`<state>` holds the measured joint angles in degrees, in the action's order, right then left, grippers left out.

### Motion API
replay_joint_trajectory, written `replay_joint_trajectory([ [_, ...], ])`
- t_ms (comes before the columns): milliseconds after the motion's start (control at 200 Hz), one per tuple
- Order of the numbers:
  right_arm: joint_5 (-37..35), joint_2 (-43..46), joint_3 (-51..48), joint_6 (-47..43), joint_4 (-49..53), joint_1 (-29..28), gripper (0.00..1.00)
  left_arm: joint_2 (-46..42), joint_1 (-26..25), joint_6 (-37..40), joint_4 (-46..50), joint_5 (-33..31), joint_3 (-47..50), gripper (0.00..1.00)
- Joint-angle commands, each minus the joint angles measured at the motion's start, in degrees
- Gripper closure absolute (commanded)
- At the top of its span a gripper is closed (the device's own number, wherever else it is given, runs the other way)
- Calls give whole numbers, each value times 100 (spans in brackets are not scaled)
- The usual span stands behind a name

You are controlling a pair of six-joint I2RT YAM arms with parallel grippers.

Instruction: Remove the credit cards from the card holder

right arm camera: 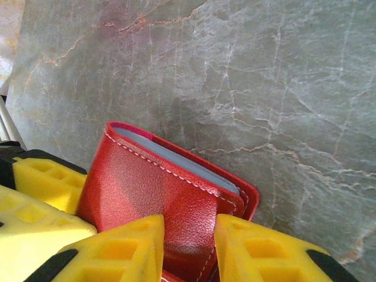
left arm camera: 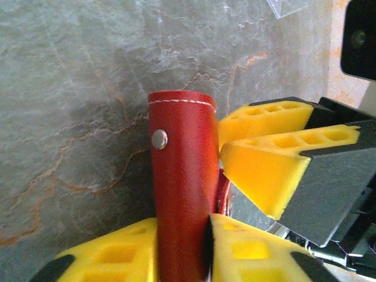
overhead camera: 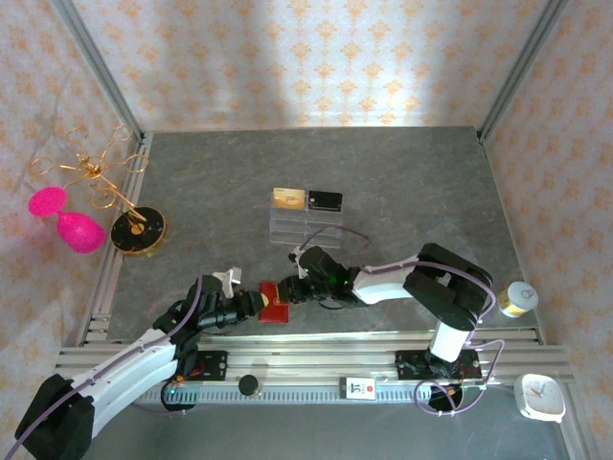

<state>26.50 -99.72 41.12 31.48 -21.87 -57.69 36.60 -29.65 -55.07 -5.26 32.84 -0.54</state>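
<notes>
Low centre of the frame, the left gripper (left arm camera: 181, 228) and right gripper (right arm camera: 189, 223) are both clamping the holder (overhead camera: 276, 309), seemingly light, soft leather best pinched at its edges.

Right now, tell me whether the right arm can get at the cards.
Probably not: the right gripper and left gripper are both shut on the wallet, which is folded closed.

Soft, even light falls from above in the overhead view. It leaves a bright patch on the back wall (overhead camera: 383, 57) and a thin strip of glare along the far edge of the grey surface (overhead camera: 402, 192). Both wrist views are sharp and well lit. The red wallet (left arm camera: 179, 194) shows a soft sheen and throws a dim shadow beside it.
</notes>
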Motion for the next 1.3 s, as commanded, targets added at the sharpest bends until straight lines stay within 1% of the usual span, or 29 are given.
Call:
replay_joint_trajectory([
  [0, -303, 230, 21, -53, 303, 28, 71, -28, -35, -114, -622, 59, -13, 85],
  [110, -637, 732, -10, -190, 439, 98, 70, 54, -38, -145, -1025, -96, -197, 96],
  [140, -844, 957, -32, -242, 482, 100, 70, 98, -32, -153, -1154, -155, -253, 100],
  [205, -1273, 1412, -58, -429, 611, 109, 66, 230, -34, -132, -1429, -273, -397, 100],
  [230, -1426, 1570, -61, -520, 658, 109, 64, 288, -33, -116, -1533, -329, -459, 100],
  [260, -1642, 1755, -84, -596, 683, 109, 58, 379, -33, -110, -1648, -379, -530, 100],
  [295, -1840, 1961, -119, -669, 705, 109, 48, 496, -33, -114, -1843, -415, -599, 100],
  [310, -1918, 2042, -140, -697, 707, 109, 46, 551, -32, -118, -1931, -425, -621, 100],
  [365, -2176, 2340, -249, -775, 690, 101, 42, 756, -47, -121, -2199, -462, -748, 100],
  [400, -2314, 2481, -255, -790, 825, 108, 37, 892, -69, -99, -2320, -499, -848, 100],
  [435, -2336, 2560, -191, -889, 1027, 109, 35, 1024, -120, -31, -2416, -540, -969, 100],
  [506, -2373, 2530, -114, -902, 1279, 109, 34, 1254, -266, 127, -2470, -718, -1238, 100],
  [571, -2338, 2432, -118, -820, 1312, 96, 34, 1424, -418, 233, -2495, -912, -1480, 100],
  [716, -2640, 2339, -75, -617, 1325, 9, 34, 1669, -679, 321, -2522, -1227, -1806, 100],
  [866, -2926, 2237, 126, -606, 1508, -49, 34, 1798, -785, 300, -2603, -1208, -1897, 100],
  [1006, -3257, 1920, 404, -637, 1911, -49, 36, 1675, -812, 235, -2544, -1260, -1887, 100],
  [1141, -3626, 1669, 579, -605, 2225, -57, 44, 1468, -823, 295, -2204, -1406, -1967, 100],
  [1296, -3912, 1605, 641, -611, 2390, -54, 64, 1414, -832, 260, -2149, -1395, -1978, 100],
])
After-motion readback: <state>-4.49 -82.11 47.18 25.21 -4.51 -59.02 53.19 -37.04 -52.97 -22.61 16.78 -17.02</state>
